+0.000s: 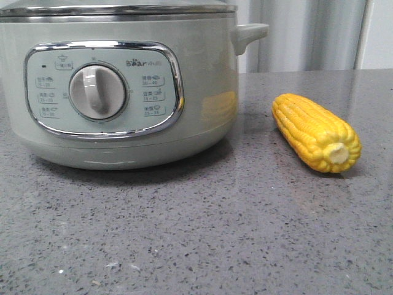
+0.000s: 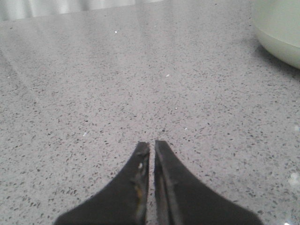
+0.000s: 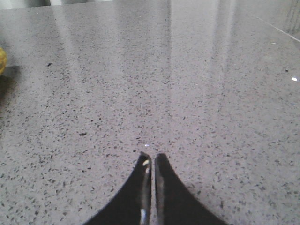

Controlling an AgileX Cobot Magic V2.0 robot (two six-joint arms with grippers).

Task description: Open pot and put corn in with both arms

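The pale grey-green pot (image 1: 116, 92) fills the left of the front view, with its chrome-framed panel, grey dial (image 1: 97, 92), side handle (image 1: 249, 34) and steel rim; its top is cut off, so only the lid's lower edge is seen. The yellow corn (image 1: 316, 132) lies on the counter to its right, stub end toward the camera. Neither arm shows in the front view. My left gripper (image 2: 152, 144) is shut and empty over bare counter; a bit of the pot (image 2: 279, 28) shows at that view's edge. My right gripper (image 3: 152, 156) is shut and empty; a sliver of corn (image 3: 2, 60) shows at its view's edge.
The grey speckled stone counter (image 1: 215, 233) stretches across the front. A pale curtain (image 1: 307, 34) hangs behind the counter's far edge.
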